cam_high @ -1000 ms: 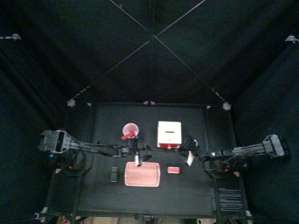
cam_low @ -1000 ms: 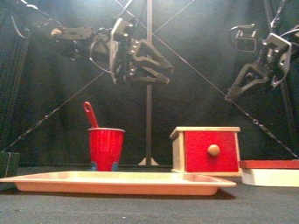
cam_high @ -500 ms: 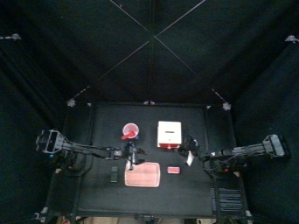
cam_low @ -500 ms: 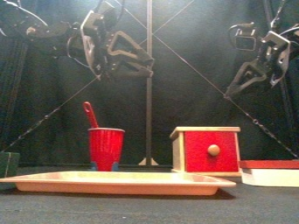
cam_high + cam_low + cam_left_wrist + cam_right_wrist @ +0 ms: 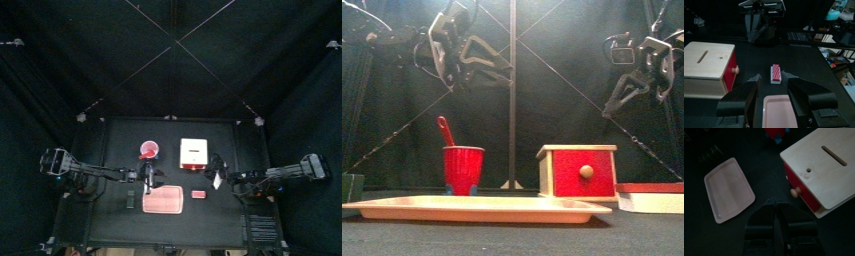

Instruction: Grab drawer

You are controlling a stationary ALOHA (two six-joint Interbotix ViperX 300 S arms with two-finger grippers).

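The left gripper [image 5: 771, 97] hangs high above the table with its jaws spread wide and nothing between them. Directly below it lies the pink tray [image 5: 777, 112], and just past its fingertips, at about twelve o'clock, a small red-and-white striped block [image 5: 775, 72] rests on the black table [image 5: 811, 60]. At about ten o'clock from this gripper stands the drawer [image 5: 709, 67], a pale wooden box with a slot in its top and a red front with a knob.

The right gripper [image 5: 776, 223] is also raised, jaws nearly closed and empty. The drawer sits at its one o'clock, the tray at ten o'clock.

In the front view a red cup [image 5: 464, 169] stands left of the drawer.
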